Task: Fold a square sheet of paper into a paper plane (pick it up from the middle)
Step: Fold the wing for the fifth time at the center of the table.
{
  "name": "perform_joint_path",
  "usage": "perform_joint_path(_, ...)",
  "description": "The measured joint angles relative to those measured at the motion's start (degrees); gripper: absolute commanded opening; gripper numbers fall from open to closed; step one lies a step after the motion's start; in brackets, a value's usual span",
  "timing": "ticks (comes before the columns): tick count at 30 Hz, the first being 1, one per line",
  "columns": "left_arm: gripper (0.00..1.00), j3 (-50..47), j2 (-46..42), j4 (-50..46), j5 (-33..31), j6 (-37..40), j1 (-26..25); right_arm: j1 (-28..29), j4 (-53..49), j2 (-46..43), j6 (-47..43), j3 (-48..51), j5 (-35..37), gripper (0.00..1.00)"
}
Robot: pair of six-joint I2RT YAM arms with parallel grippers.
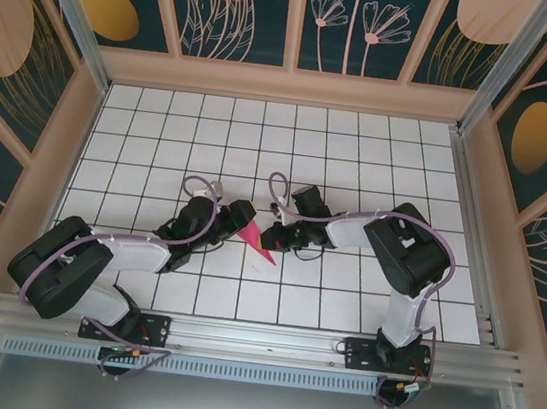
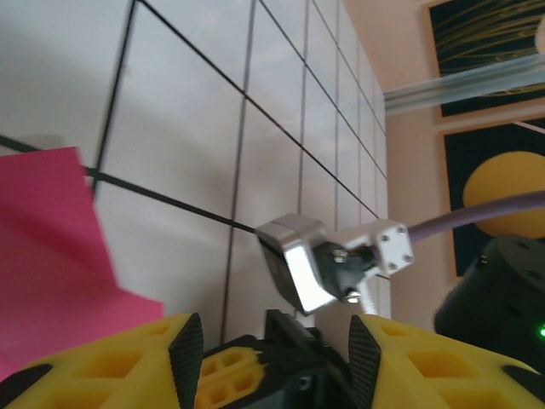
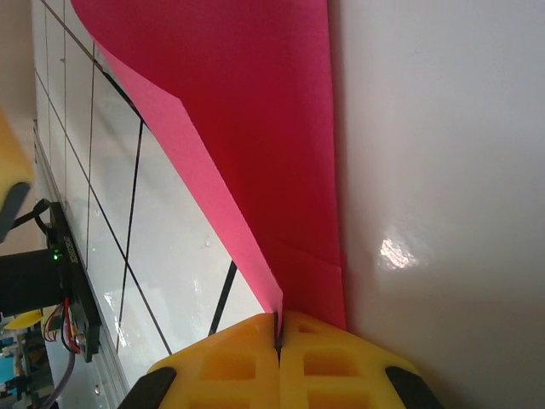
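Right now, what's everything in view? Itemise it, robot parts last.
pointed folded magenta-pink paper: one, pink, mid-table between the pincers
white grid-tiled table: one, white with black lines, under everything
floral wall panels: several, dark teal with gold and cream, around the table
aluminium rail: one, silver, near edge
left arm, right arm: two, white and black
left pincer: yellow fingers, open, paper beside it
right pincer: yellow fingers, shut on the paper's edge

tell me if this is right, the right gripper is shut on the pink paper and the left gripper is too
No. The right gripper is shut on the pink paper, but the left gripper is open, holding nothing, as the left wrist view shows.
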State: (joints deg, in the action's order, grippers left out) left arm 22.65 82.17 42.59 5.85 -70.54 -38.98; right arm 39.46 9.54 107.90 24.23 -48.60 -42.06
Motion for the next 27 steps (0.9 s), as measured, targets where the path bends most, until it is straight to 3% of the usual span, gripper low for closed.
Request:
perform_joint_path(10,0.53,2.80,9.92,3.72,5.35,-0.24,-0.02,-0.07,-0.07,0.07,0.17,-0.11,-0.07,0.00)
perform_joint_path(27,0.51,3.72,11.23,-5.49,-0.13,-2.58,0.11,-0.37,-0.26,0.52,0.20,-0.44,-1.05,0.00)
